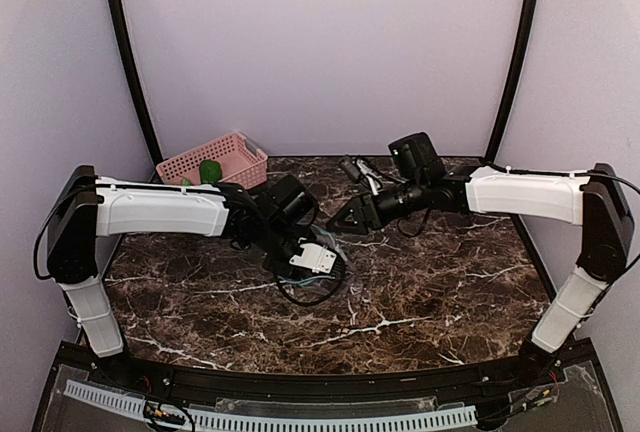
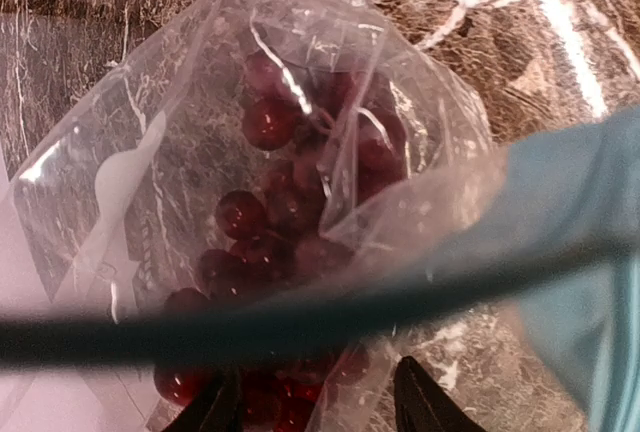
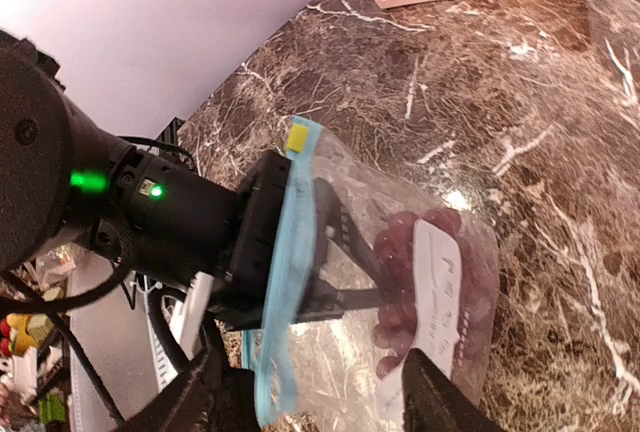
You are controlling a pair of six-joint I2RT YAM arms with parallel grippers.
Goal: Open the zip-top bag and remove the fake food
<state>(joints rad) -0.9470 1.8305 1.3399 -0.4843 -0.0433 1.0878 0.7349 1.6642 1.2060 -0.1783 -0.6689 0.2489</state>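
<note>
Since the teal zip strip (image 3: 288,252) sits looped around the fingers of the left gripper (image 3: 375,272), I read the zip-top bag (image 3: 430,202) as open: the mouth is spread and the left jaws are inside the pouch. The bag is mid-table, a bit left of centre, between the two grippers. Can't tell whether its bottom rests on the marble table (image 3: 520,102) or hangs off the gripper.

Left gripper: jaws part-open, reaching the grapes (image 2: 265,227) at the closed end of the bag. The left wrist view shows berries between the fingertips, but I can't tell if they're clamped or just bracketed.

Right gripper (image 3: 315,377): jaws wide apart. The lower end of the zip strip lies between them with clear gaps on both sides, so it holds nothing.

Progress: the opening step looks done. The green piece (image 1: 210,171) sits in the pink basket (image 1: 238,150) at far left, well apart from the bag, so I'd count that one as out. The grapes are in the pouch, so roughly half the removal is left: close on the bunch, pull it out through the mouth, set it down.

Risk: with the right side loose, the film may ride along with the bunch. The right gripper probably needs to pinch the bag edge to hold it back.
</note>
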